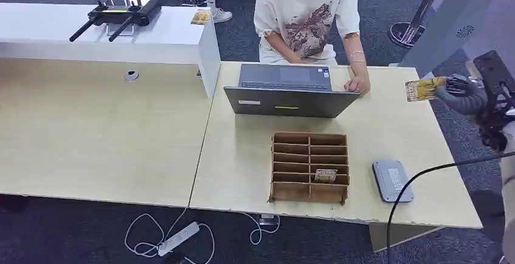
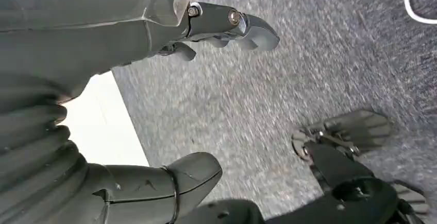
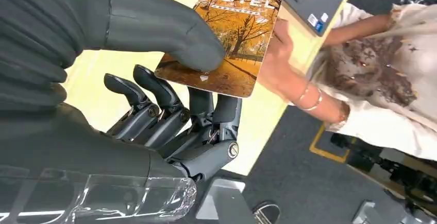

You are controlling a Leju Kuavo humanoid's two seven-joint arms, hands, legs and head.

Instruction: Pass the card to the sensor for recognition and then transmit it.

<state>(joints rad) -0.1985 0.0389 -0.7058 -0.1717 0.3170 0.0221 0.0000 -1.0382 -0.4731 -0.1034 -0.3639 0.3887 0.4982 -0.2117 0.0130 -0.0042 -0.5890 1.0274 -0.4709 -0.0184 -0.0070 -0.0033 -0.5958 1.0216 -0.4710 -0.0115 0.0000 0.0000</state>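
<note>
My right hand [image 1: 463,91] is raised beyond the table's right edge and pinches an orange hotel card [image 1: 423,88] between thumb and fingers. Up close, the card [image 3: 227,38] shows an autumn tree picture, with my thumb [image 3: 170,33] pressed on its face and dark fingers [image 3: 206,110] under it. The grey card sensor [image 1: 392,180] lies flat on the table near its front right corner, well below the held card. My left hand [image 2: 123,38] hangs over the grey carpet with its fingers apart and nothing in it.
A brown cardboard slot box [image 1: 310,167] with another card [image 1: 325,175] in it stands in front of an open laptop [image 1: 285,91]. A person [image 1: 306,15] sits behind the laptop, one hand [image 1: 358,83] on the table near the held card. A black cable [image 1: 425,173] arcs over the right front.
</note>
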